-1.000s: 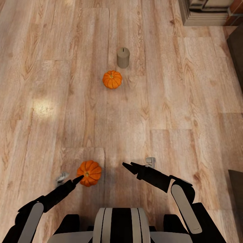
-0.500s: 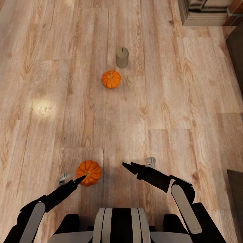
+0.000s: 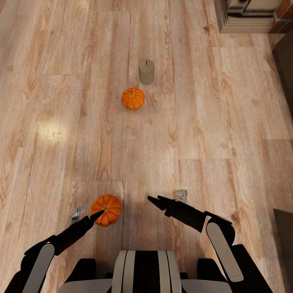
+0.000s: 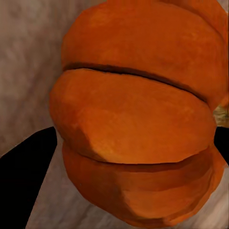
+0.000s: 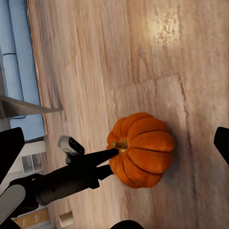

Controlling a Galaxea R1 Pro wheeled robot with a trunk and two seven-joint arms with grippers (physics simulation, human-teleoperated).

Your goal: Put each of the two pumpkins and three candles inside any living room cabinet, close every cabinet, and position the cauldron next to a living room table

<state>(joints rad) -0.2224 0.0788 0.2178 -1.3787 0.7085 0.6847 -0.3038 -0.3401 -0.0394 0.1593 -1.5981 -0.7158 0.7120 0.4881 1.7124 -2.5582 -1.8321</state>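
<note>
Two orange pumpkins lie in the head view. The near pumpkin [image 3: 106, 210] sits between the fingers of my left gripper [image 3: 97, 215], which is shut on it. In the left wrist view this pumpkin [image 4: 138, 119] is huge, with a black finger [image 4: 24, 176] on each side. The right wrist view shows the same pumpkin [image 5: 140, 149] just above the plank floor. The far pumpkin [image 3: 133, 98] rests on the floor ahead, and a beige-grey candle [image 3: 146, 72] stands upright just beyond it. My right gripper [image 3: 154, 198] hangs open and empty, to the right of the held pumpkin.
Light wood plank floor [image 3: 203, 122] spreads all around. A stepped hearth base [image 3: 248, 18] stands at the far right. Dark furniture edges sit at the right border [image 3: 286, 61] and lower right [image 3: 286, 228]. A blue sofa [image 5: 19, 62] appears in the right wrist view.
The whole floor picture has slid slightly down and left, so the camera moved. Both arms keep their pose, and the near pumpkin stays at the left fingertips.
</note>
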